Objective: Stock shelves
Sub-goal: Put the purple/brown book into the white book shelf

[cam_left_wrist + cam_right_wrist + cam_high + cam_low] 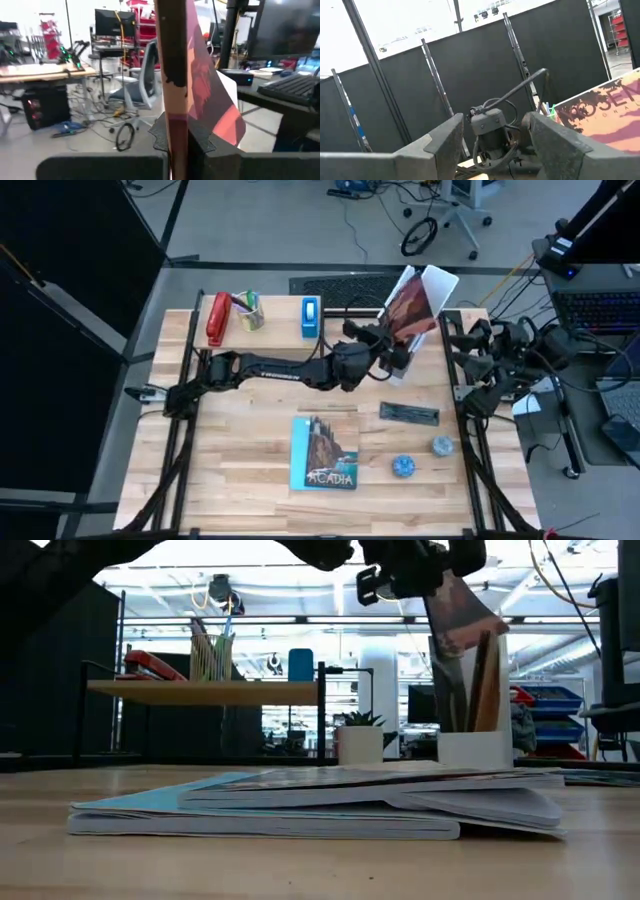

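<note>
My left gripper [398,350] reaches across the table to the far right and is shut on a red-brown book [410,305]. The book stands above the white file holder [470,748], which has other books upright in it. In the low view the held book [462,615] slants down toward the holder's opening. The low wooden shelf [200,691] stands at the far left. It carries a red stapler [217,320], a pencil cup [250,311] and a blue box [311,316]. My right gripper [492,145] is open at the table's right edge. My left gripper pinches the book's near edge [176,120] between its two fingers, one finger on each cover. The fingers come about level from the table's left edge. The book stands on edge and tilted, clear of the table. Whether its lower end touches the holder, I cannot tell.
A blue "Acadia" book [323,452] lies flat near the table's front, on another thin book in the low view. A dark flat object [408,413] and two small round things [403,466] [442,445] lie right of it. The right arm [495,355] stands beside the holder.
</note>
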Motion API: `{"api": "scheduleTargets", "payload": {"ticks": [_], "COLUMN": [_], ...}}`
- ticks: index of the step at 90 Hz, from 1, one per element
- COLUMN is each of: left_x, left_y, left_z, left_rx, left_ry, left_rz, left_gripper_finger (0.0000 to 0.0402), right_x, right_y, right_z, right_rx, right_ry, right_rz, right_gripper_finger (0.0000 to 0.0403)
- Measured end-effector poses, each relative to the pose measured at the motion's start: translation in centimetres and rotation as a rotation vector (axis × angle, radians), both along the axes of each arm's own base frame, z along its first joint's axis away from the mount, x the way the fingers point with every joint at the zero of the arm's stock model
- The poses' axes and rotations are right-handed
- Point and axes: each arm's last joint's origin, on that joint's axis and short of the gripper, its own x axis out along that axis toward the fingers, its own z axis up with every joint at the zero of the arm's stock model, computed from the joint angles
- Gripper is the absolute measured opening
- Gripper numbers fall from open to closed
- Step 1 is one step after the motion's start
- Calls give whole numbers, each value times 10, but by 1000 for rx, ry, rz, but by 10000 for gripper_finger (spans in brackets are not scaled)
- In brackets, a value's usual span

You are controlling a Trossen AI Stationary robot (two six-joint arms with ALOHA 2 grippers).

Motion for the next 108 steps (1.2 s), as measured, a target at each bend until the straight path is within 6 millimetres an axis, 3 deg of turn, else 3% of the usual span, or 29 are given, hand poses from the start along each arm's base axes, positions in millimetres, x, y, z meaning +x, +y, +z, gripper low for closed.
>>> {"api": "scheduleTargets", "payload": {"ticks": [36, 67, 108], "left_x": [-1, -2, -3], "left_y": [-9, -26, -35], "left_z": [8, 8, 8], "left_rx": [2, 16, 50], "left_ry": [-94, -49, 4], "left_rz": [-11, 37, 62], "left_gripper_finger": [4, 4, 4], "right_x": [0, 0, 0], "right_y": [0, 0, 0], "right_z": [-1, -1, -1], "right_rx": [-4, -4, -4], "right_ry": [6, 5, 5], "right_rz": [0, 0, 0], "right_gripper_finger": [208, 208, 208]}}
